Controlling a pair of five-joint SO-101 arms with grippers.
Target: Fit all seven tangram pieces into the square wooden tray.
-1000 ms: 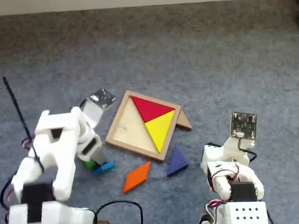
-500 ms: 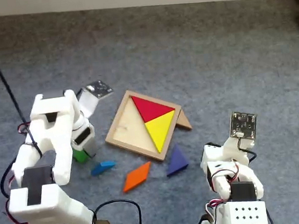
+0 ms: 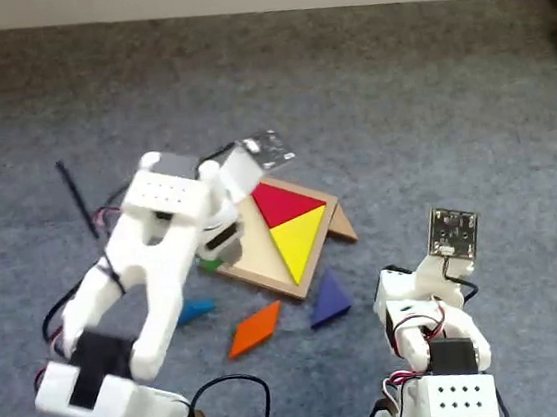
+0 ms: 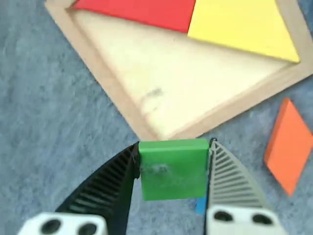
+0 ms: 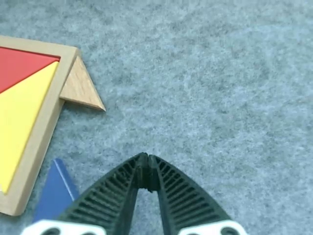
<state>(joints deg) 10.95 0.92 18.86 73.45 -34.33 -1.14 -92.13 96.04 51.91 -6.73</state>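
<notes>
Left arm: stretched forward from its base, slanting over the tray's (image 3: 231,254) near left edge, wrist bent down.
Left hand (image 4: 173,147): pinching the green piece (image 4: 172,171) by two opposite sides, just outside the tray's corner.
Tray contents: red triangle (image 3: 280,203) and yellow triangle (image 3: 297,237) side by side, bare wood next to them.
Loose pieces: orange piece (image 3: 255,329), small blue piece (image 3: 194,310) and dark blue triangle (image 3: 329,301) on the desk (image 3: 427,101) near the tray; wooden triangle (image 3: 342,224) against its right edge.
Right arm: folded close to its base.
Right hand (image 5: 146,174): fingers pressed together, holding nothing, above the desk.
</notes>
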